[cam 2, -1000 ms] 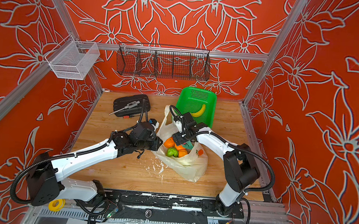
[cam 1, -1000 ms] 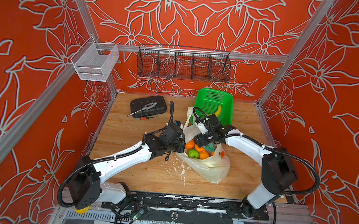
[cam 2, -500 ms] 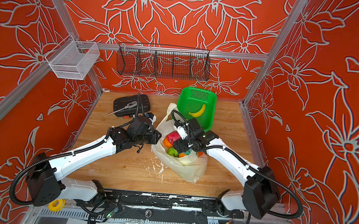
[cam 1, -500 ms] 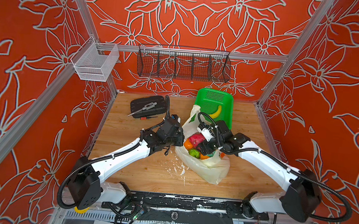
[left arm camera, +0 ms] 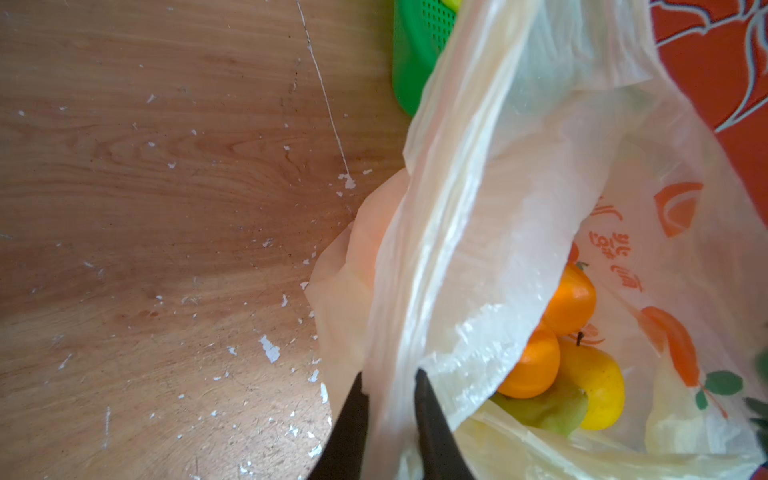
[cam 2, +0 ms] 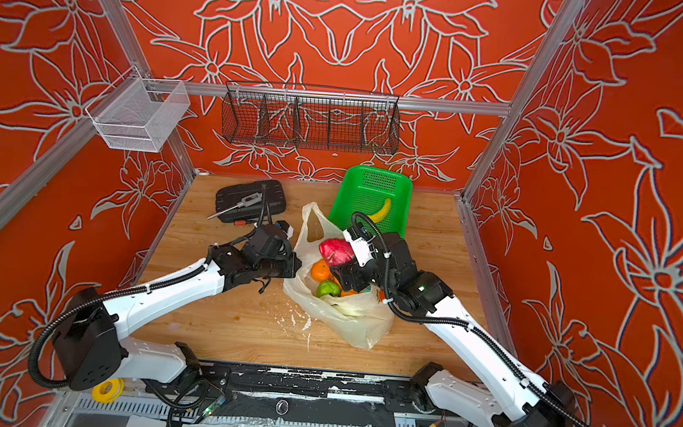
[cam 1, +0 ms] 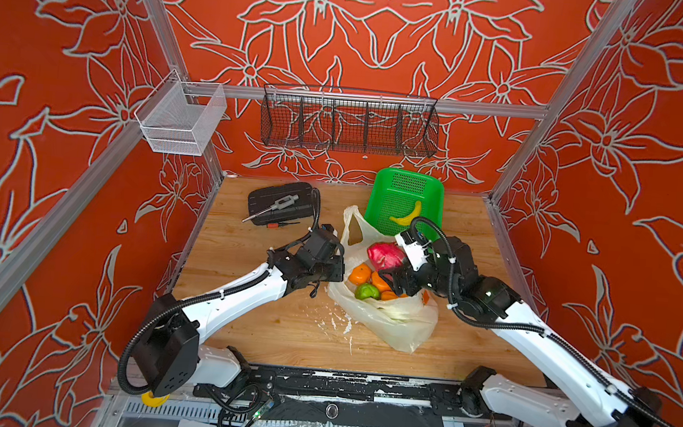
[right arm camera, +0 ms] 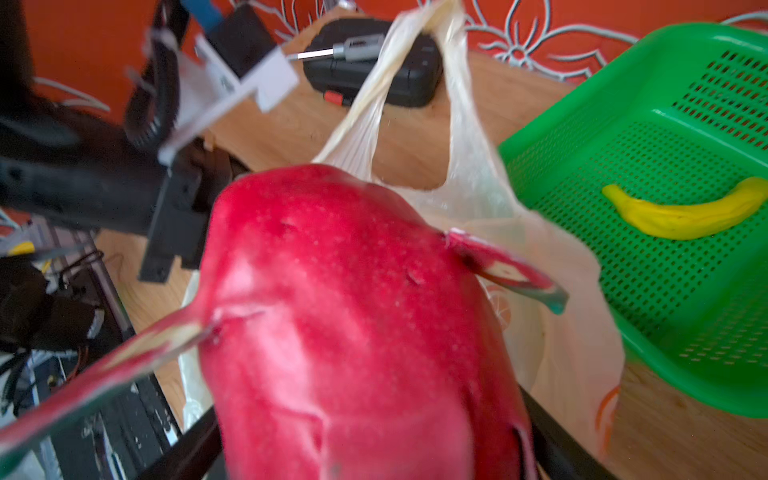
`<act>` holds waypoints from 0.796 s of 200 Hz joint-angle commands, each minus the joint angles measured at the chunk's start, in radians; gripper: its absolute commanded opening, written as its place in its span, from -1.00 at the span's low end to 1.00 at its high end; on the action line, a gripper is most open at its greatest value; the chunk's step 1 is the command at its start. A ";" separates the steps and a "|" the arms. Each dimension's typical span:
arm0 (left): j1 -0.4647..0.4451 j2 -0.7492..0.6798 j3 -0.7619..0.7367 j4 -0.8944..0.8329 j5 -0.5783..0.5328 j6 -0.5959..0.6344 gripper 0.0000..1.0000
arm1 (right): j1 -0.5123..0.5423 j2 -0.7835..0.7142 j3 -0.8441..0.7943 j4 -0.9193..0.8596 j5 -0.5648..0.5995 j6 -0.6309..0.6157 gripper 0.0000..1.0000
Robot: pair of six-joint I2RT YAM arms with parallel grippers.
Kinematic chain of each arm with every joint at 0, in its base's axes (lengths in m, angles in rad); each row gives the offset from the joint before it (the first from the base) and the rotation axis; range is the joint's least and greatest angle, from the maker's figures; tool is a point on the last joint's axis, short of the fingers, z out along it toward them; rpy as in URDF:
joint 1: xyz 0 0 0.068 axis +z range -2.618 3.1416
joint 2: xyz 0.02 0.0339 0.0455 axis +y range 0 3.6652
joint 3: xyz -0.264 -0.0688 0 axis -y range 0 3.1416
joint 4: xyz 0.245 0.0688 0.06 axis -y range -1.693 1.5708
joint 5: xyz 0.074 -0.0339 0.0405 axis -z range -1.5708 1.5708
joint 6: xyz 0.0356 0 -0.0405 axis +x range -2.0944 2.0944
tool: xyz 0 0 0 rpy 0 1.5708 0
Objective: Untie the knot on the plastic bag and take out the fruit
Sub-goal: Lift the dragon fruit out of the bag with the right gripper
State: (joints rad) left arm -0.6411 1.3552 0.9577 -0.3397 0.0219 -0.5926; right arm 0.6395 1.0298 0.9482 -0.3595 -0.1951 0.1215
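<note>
The plastic bag (cam 1: 389, 322) (cam 2: 348, 319) lies open on the wooden table, one handle loop standing up at its far side. The knot is not in view. My right gripper (cam 1: 394, 266) (right arm camera: 374, 436) is shut on a pink dragon fruit (cam 1: 384, 255) (cam 2: 337, 251) (right arm camera: 353, 311), held just above the bag's mouth. My left gripper (cam 1: 338, 264) (left arm camera: 388, 376) pinches the bag's left rim between its black fingers. Oranges (cam 1: 360, 273) (left arm camera: 569, 299), a green fruit (cam 1: 367, 292) and a yellow fruit (left arm camera: 594, 390) sit inside the bag.
A green perforated basket (cam 1: 409, 182) with a yellow banana (cam 1: 408, 215) stands right behind the bag. A black case (cam 1: 280, 203) carrying a screwdriver lies at the back left. A black wire rack (cam 1: 349, 119) and a white mesh bin (cam 1: 180, 120) hang on the walls.
My right gripper has come up out of the bag with the dragon fruit in it. The left gripper has tightened on the bag's rim and shifted slightly.
</note>
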 commanded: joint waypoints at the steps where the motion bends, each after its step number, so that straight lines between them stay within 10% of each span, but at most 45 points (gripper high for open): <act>1: 0.004 0.006 -0.039 0.020 0.032 -0.030 -0.66 | -0.001 -0.031 -0.014 0.192 0.072 0.108 -0.16; 72: 0.017 -0.027 -0.137 0.007 -0.007 -0.046 -0.85 | -0.086 0.024 0.088 0.223 0.291 0.332 -0.20; 159: 0.089 -0.207 -0.251 -0.052 -0.044 -0.077 -0.76 | -0.312 0.439 0.346 0.048 0.315 0.423 -0.28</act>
State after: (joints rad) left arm -0.5602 1.1793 0.7185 -0.3611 -0.0044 -0.6537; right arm 0.3679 1.3685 1.2110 -0.2893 0.0803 0.4950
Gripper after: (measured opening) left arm 0.054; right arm 0.847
